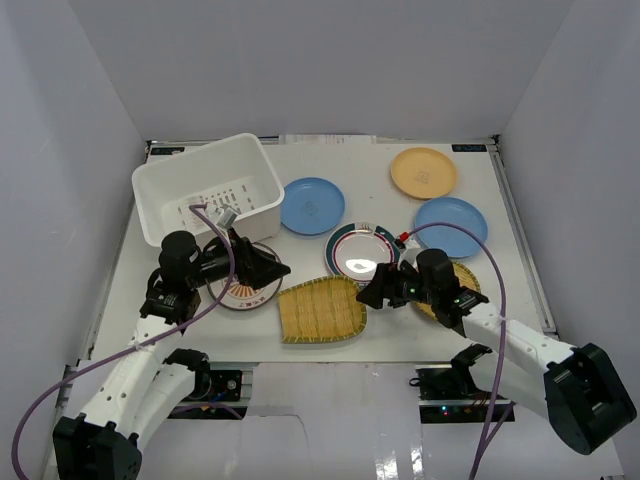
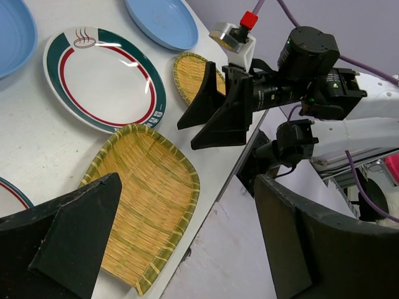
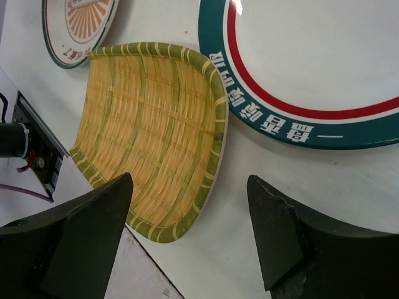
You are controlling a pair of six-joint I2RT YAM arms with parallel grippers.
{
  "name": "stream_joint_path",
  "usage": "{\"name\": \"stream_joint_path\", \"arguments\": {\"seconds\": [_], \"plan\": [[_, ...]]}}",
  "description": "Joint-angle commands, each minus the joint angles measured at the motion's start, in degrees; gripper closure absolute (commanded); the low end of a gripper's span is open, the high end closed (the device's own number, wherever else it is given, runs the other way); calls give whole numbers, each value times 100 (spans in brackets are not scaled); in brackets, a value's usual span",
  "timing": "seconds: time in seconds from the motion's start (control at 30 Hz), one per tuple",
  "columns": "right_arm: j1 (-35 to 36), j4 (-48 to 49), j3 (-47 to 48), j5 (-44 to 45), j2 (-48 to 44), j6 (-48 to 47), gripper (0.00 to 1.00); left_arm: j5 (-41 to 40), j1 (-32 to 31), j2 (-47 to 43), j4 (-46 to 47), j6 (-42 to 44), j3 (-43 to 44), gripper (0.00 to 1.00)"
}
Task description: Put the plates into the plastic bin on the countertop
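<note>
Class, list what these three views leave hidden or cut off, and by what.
Orange-patterned plate: top view, left gripper covers most; right wrist view, top edge cuts it off.
Small woven plate: top view, right arm hides most; left wrist view, right gripper blocks part.

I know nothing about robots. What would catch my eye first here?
Most likely the big yellow woven plate at the near edge of the countertop, flanked by the left gripper and the right gripper, both open. Behind it lie bright dishes: a blue plate mid-table, a green-rimmed plate and an orange-tan plate far right. The white plastic bin at far left shows no plates inside.
</note>
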Motion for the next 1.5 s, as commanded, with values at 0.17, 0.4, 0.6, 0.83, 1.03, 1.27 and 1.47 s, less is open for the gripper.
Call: {"name": "stream_joint_path", "arguments": {"seconds": [0.17, 0.4, 0.6, 0.83, 1.03, 1.27, 1.47], "plan": [[645, 1314, -138, 43, 1021, 713, 22, -164, -15, -283, -228, 241, 228, 2], [778, 2967, -542, -133, 2051, 1715, 53, -744, -24, -758, -580, 681, 579, 2], [796, 1919, -385, 482, 1017, 1621, 92, -1113, -15, -987, -615, 445, 729, 2], [787, 350, 1064, 605, -593, 1120, 92, -1377, -103, -1154, -668, 58, 1792, 2], [796, 1016, 3226, 518, 799, 794, 92, -1852, -121, -1417, -685, -39, 2557, 2], [1155, 870, 6678, 928, 3780, 347, 92, -2300, -156, -1681, -940, -153, 2892, 2], [1481, -264, 10347, 1219, 6549, -93, 92, -2520, -217, -1734, -1010, -364, 2602, 2]]}}
